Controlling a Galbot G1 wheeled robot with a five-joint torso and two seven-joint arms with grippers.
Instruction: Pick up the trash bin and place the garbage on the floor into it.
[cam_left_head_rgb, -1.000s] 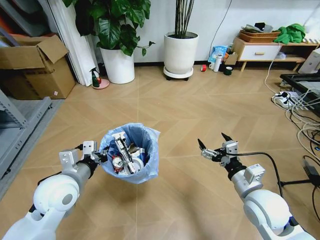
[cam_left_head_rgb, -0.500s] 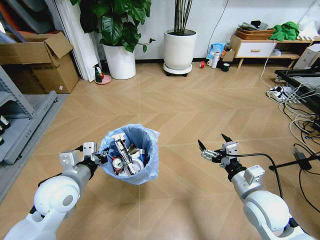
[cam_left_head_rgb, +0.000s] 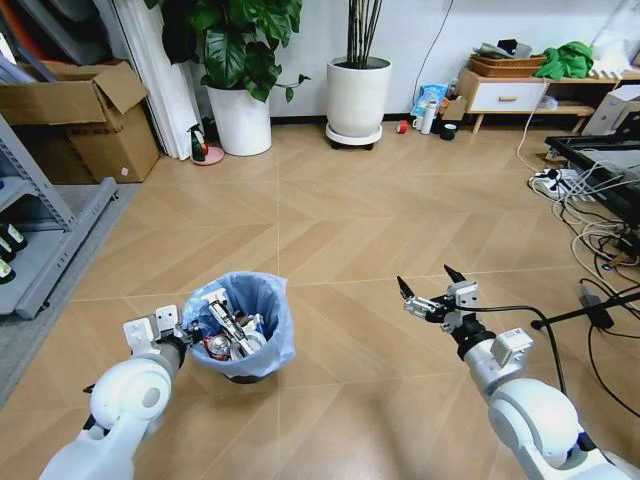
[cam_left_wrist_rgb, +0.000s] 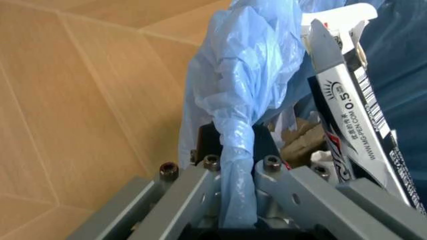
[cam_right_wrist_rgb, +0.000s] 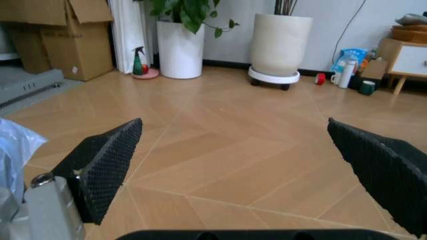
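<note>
The left gripper (cam_left_head_rgb: 180, 333) is clamped on the rim of the trash bin (cam_left_head_rgb: 238, 326), its fingers (cam_left_wrist_rgb: 200, 192) pinching a fold of the crinkly light-blue plastic bag (cam_left_wrist_rgb: 247, 95) that lines it. The bin sits low over the herringbone wood floor (cam_left_head_rgb: 340, 230), just ahead of the left arm, and it holds the garbage (cam_left_head_rgb: 226, 332): a black-white tube wrapper (cam_left_wrist_rgb: 347, 100), a brownish crumpled wrapper (cam_left_wrist_rgb: 300, 142) and a round lid among them. The right gripper (cam_left_head_rgb: 432, 290) hovers above bare floor well to the right of the bin, its two black fingers (cam_right_wrist_rgb: 107, 160) spread wide apart with nothing between them.
</note>
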